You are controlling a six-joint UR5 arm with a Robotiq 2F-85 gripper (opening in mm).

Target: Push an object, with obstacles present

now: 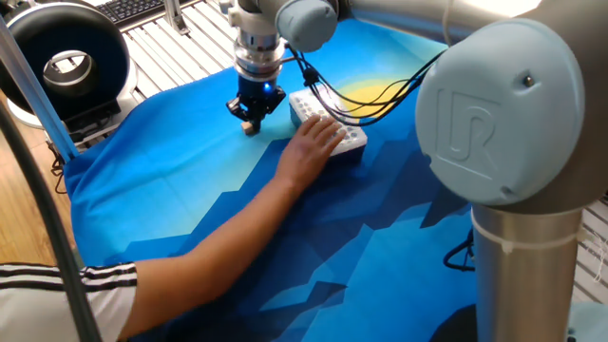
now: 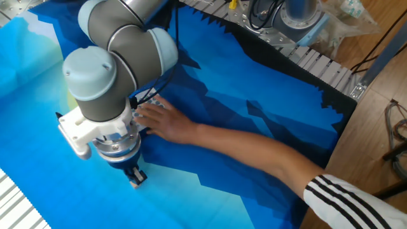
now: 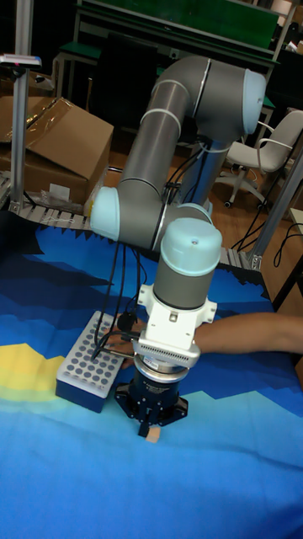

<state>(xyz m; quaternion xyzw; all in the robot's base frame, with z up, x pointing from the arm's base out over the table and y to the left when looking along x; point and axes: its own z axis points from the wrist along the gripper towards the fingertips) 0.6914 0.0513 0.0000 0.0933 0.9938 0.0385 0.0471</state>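
Observation:
The object, a tiny tan cube (image 1: pixel 253 129) (image 2: pixel 135 184) (image 3: pixel 151 435), lies on the blue cloth right at the tips of my gripper (image 1: pixel 250 120) (image 2: pixel 134 177) (image 3: pixel 152 424). The gripper points straight down with its fingers shut, and the cube sits just beside the tips. The obstacle, a blue box with a white holed top (image 1: pixel 332 128) (image 3: pixel 89 365), lies beside the gripper. A person's hand (image 1: pixel 312 147) (image 2: pixel 159 121) rests on it. In the other fixed view the arm and the hand hide most of the box.
The person's forearm (image 1: pixel 218 237) (image 2: pixel 254 159) stretches across the cloth from the table's edge to the box. A black round device (image 1: pixel 62 57) stands off the cloth's corner. Metal rails (image 2: pixel 318 63) border the cloth. Black cables (image 1: pixel 366 90) trail from the wrist.

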